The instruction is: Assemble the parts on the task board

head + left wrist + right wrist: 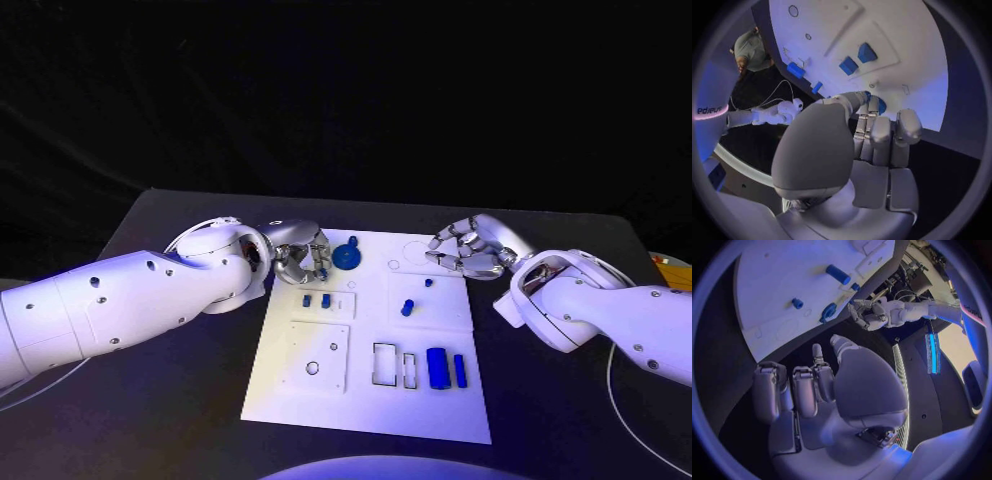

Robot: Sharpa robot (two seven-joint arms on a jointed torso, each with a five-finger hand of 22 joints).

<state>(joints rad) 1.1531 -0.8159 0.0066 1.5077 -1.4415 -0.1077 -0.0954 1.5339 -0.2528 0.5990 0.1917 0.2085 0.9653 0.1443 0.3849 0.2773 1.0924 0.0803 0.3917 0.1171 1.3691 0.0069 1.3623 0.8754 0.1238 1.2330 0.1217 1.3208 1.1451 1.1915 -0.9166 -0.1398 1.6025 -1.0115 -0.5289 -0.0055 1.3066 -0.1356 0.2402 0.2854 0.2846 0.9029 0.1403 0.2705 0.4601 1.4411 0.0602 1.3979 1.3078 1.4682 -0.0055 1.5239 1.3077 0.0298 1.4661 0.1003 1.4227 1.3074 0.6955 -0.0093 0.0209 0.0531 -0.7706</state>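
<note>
Black bench (173,400) carrying the white task board (433,405) at its centre. Left robot hand (296,252) at the board's far left corner, fingers pinching a small blue part (348,256). Right robot hand (470,247) over the board's far right corner, fingers curled, holding nothing. Blue parts counted on the board: one round piece, two small blocks (316,300) near the left edge, one peg (408,307) and a smaller stub mid-board, two upright bars (447,369) toward the near right corner.

head: high, looking down | wrists: close behind each robot hand | shared: task board (372,340)
</note>
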